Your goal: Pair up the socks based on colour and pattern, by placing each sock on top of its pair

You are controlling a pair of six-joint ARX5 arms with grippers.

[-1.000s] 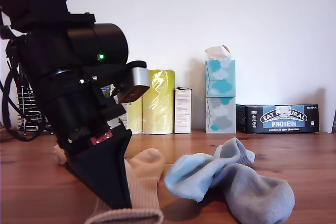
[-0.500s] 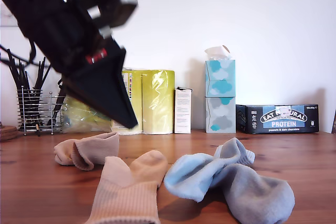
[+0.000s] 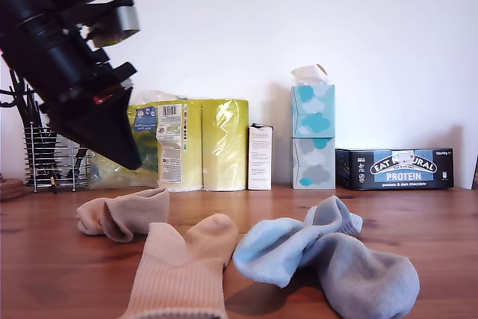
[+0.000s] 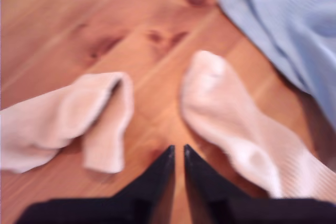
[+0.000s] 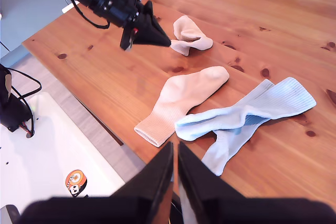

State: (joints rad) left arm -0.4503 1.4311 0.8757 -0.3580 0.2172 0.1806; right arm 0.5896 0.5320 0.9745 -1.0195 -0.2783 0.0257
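**On the wooden table: two grippers raised, four socks below**

Above the table (image 5: 94, 51), item one: my first gripper (image 4: 177, 153), black, jaws drawn together with only a thin slit between the tips, nothing held. It hangs in the air over the two beige socks, its tips pointing at the bare wood between them. In the exterior view it shows at the upper left (image 3: 123, 147), clear of the tabletop.

Item two: my second gripper (image 5: 175, 150), black, jaws likewise nearly together and empty. It is high above the table's near edge, off the wood, looking down over all the socks.

Item three: folded beige sock (image 4: 68, 119), bunched and doubled over, lying further in from the near edge and just below the first gripper's tips as the second wrist view shows it (image 5: 190, 35).

Item four: flat beige sock (image 5: 181, 98), laid out at full length, cuff at the near edge of the table, toe pointing inward. It lies apart from the folded beige sock, with bare wood between.

Item five: pale blue socks (image 5: 252, 114), two, lying crossed one over the other in a loose heap, touching the flat beige sock along its side. In the exterior view they sit toward the right (image 3: 328, 255), a greyish foot end nearest the camera.
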